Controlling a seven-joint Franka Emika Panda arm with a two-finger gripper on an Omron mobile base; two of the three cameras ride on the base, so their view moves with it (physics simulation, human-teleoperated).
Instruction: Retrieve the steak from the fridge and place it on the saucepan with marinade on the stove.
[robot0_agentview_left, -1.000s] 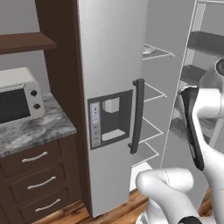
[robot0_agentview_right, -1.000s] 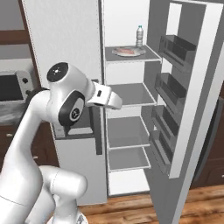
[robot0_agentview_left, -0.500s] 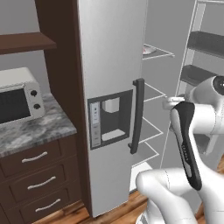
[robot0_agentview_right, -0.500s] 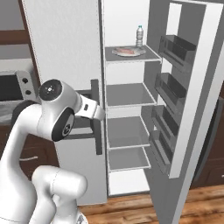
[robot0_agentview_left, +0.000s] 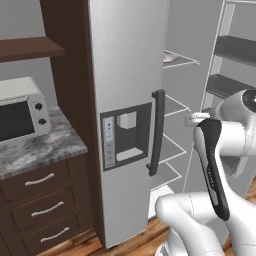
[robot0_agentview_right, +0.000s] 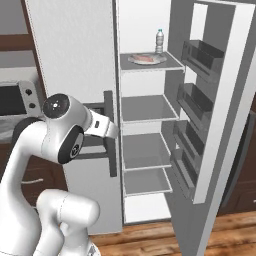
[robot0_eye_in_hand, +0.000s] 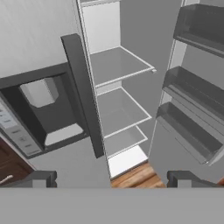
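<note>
A: Where is the flat pinkish-red steak (robot0_agentview_right: 146, 59)?
B: On a pale round plate (robot0_agentview_right: 134, 61) on the top shelf of the tall silver-grey two-door fridge (robot0_agentview_right: 75, 65), whose right door (robot0_agentview_right: 220, 105) stands swung wide open. A small clear plastic bottle (robot0_agentview_right: 159, 40) stands upright just behind it, toward the back wall.

A: And the pincer?
B: The dark two-finger gripper (robot0_eye_in_hand: 111, 178) is released, its tips well apart at the bottom of the hand view, with nothing between them. It faces the lower shelves, which are bare, and the dark vertical bar handle (robot0_eye_in_hand: 83, 94) of the shut left door, beside the water dispenser recess (robot0_eye_in_hand: 43, 111).

A: What else is around?
B: A white microwave (robot0_agentview_left: 21, 115) sits on the grey stone counter (robot0_agentview_left: 40, 147) left of the fridge, above dark brown wooden drawers (robot0_agentview_left: 42, 202)
</note>
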